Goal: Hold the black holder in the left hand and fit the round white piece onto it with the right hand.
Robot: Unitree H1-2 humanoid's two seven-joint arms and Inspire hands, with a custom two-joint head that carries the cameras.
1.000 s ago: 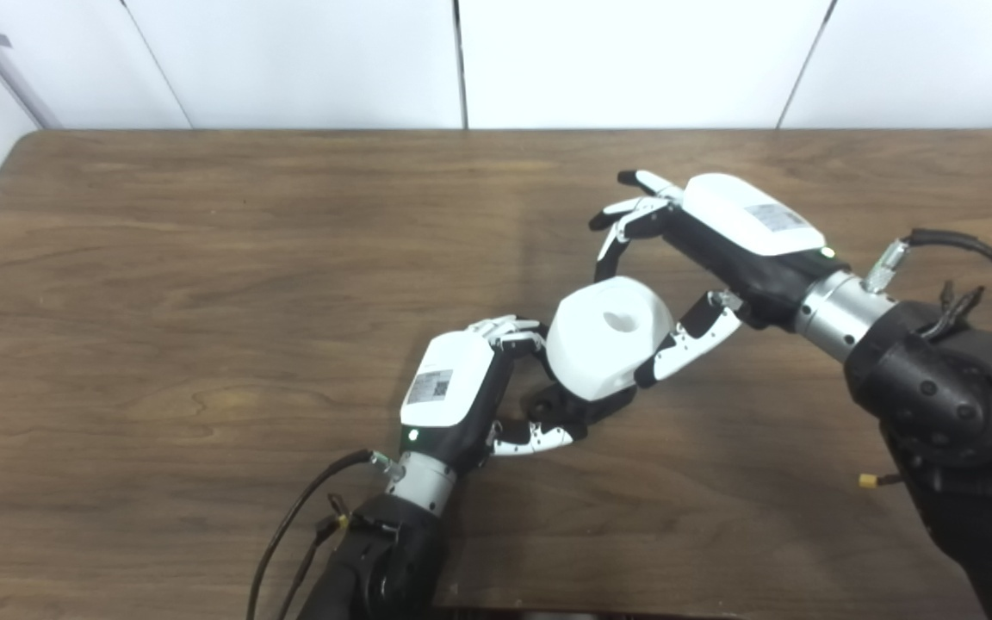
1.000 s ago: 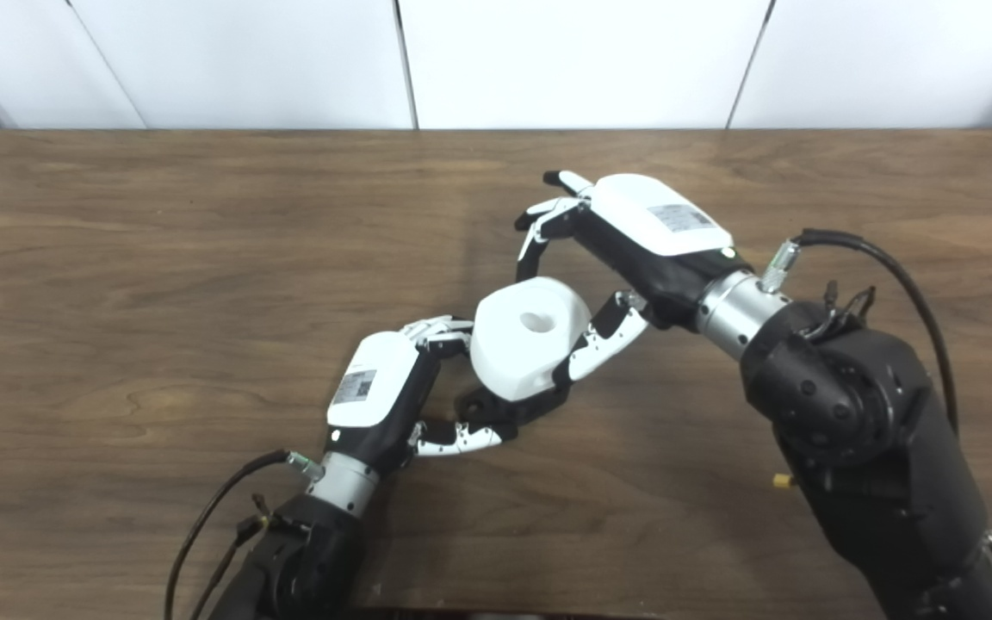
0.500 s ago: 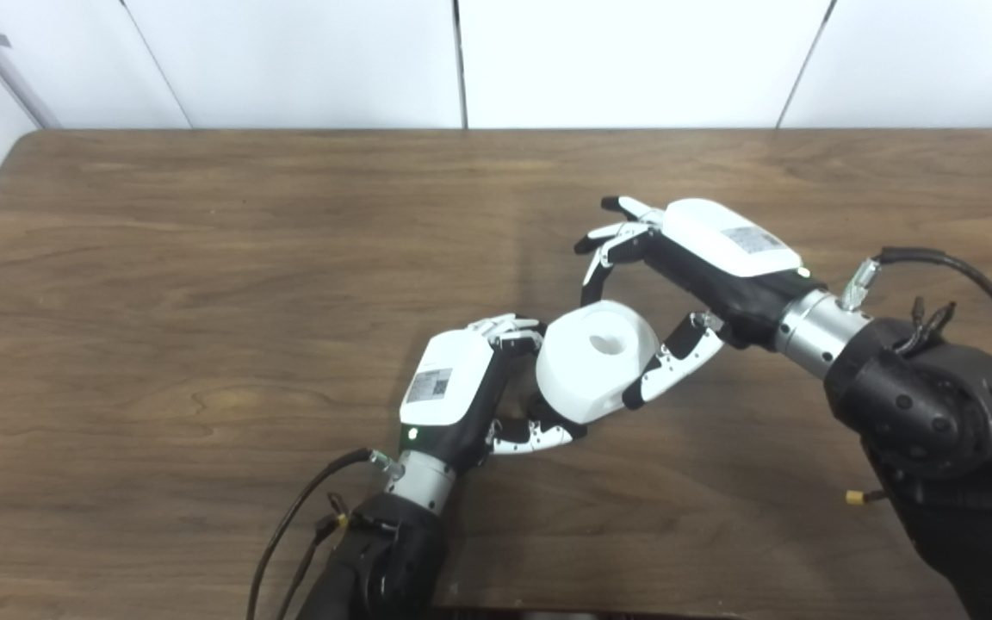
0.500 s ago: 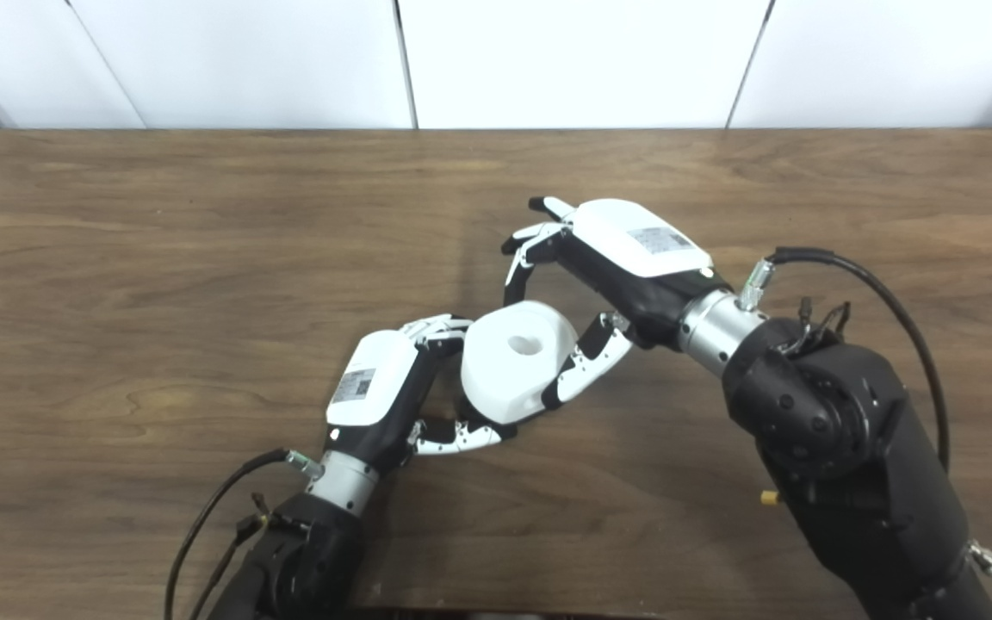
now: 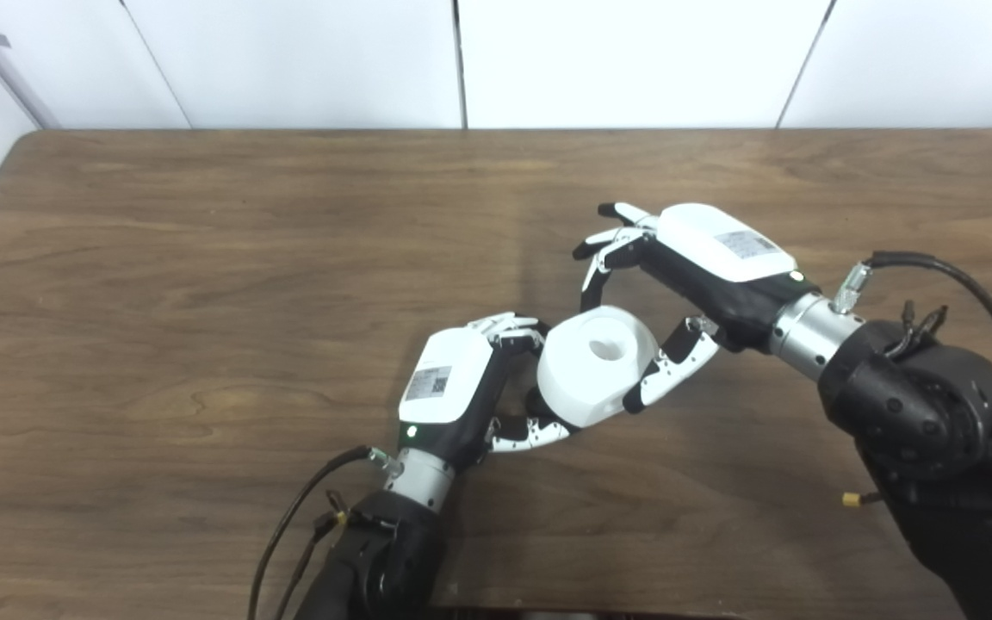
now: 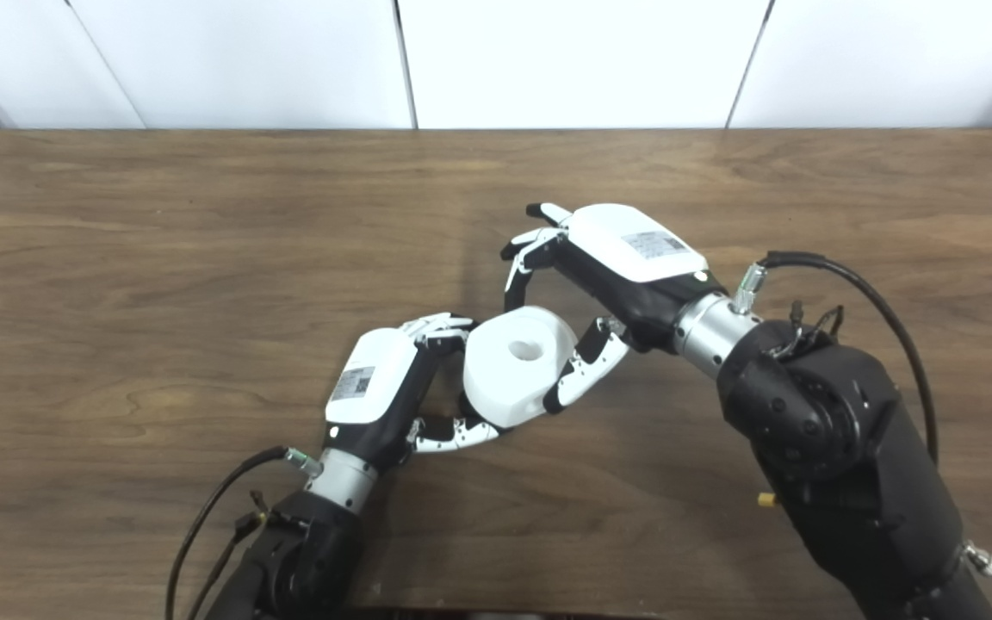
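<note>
The round white piece (image 5: 597, 368) with a hole in its top sits between the two hands, over the middle of the brown surface (image 5: 203, 258). It is lower now and closer to the left hand than it was a second ago. Back then a good bit of the black holder (image 5: 536, 403) showed under it. Now only a small dark part peeks out below its left edge, so the white piece covers almost all of the holder.

The right hand (image 5: 685, 284) holds the white piece. Its thumb presses the side nearest the right arm and one finger touches the top edge on the far side. Its other fingers stick out and touch nothing. This hand has come down and moved toward the left hand.

The left hand (image 5: 470, 387) is curled around the holder, fingers above and thumb below, and it has stayed in the same spot.
</note>
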